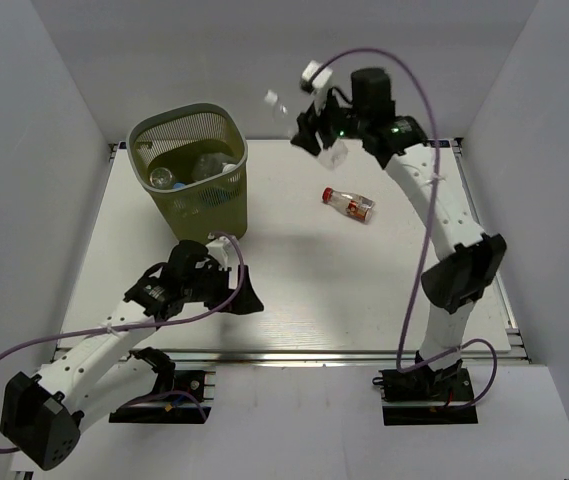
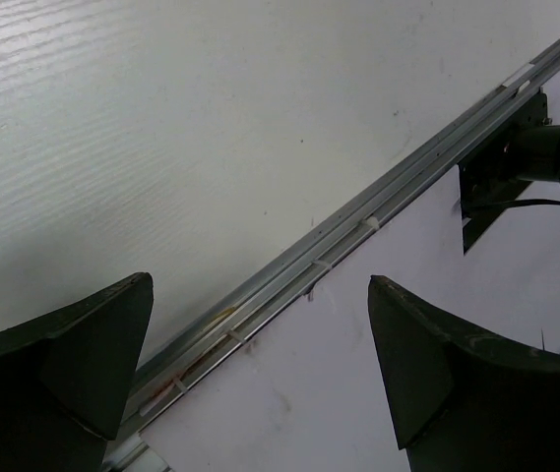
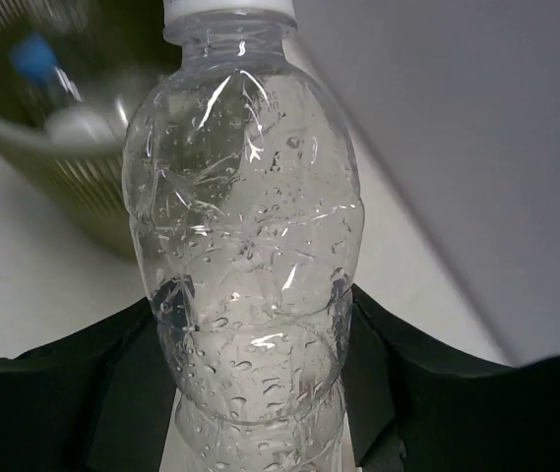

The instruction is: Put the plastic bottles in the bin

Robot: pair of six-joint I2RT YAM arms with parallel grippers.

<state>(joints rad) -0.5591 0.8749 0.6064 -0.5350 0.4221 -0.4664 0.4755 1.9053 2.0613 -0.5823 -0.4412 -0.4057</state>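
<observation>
Olive-green mesh makes up the bin point(image 1: 226, 215), which stands at the far left corner of the table point(image 1: 304, 290). Several clear bottles point(image 1: 204, 168) lie inside it in a heap, and the right wrist view shows a blue-capped bottle point(image 3: 33, 54) among them, blurred.

The right arm is raised near the far edge, just right of the bin's rim. The right gripper point(image 1: 309, 128) is clamped on a clear held bottle point(image 3: 250, 246). Its dark fingers point(image 3: 73, 393) press against both sides of the lower body. The plastic is crinkled and beaded with droplets, and the white cap points away from the wrist, towards the bin. In the top view that cap sits up in the air between the gripper and the bin, not yet over the opening.

A small red-capped bottle point(image 1: 349, 204) lies on its side on the table, right of centre and nearer the far edge, below the raised gripper and well apart from the bin.

The left arm reaches in low from the near left corner. The left gripper point(image 1: 244, 288) hangs near the middle of the table, in front of the bin, with its jaws spread wide and nothing between them. The left wrist view looks past them at bare tabletop and the metal rail point(image 2: 339, 246) along the near edge.
</observation>
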